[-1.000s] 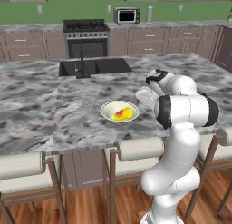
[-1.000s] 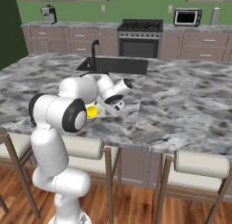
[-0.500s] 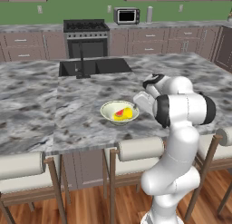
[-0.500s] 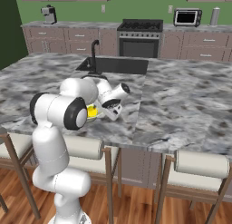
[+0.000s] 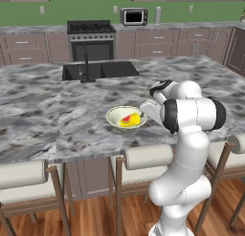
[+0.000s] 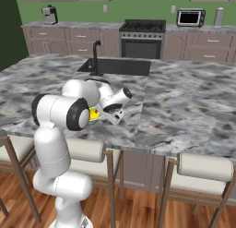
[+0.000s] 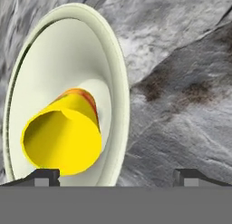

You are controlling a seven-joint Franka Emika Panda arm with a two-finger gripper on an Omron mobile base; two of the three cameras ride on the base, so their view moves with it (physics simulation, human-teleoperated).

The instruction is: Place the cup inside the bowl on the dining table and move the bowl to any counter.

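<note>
Cup (image 7: 63,139) on its side (mouth toward camera), inside bowl (image 7: 115,78)

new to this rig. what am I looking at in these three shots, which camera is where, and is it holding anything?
It is a rendered kitchen with a white robot arm on a driving base. Two cameras ride on the base behind the arm, one on its left, one on its right. The third sits on the hand and looks along the gripper, whose two dark fingertips show at the bottom. On the marbled dining table stands a pale bowl with a yellow cup lying inside it. The gripper is open at the bowl's rim and holds nothing. A black sink is set into the table.
</note>
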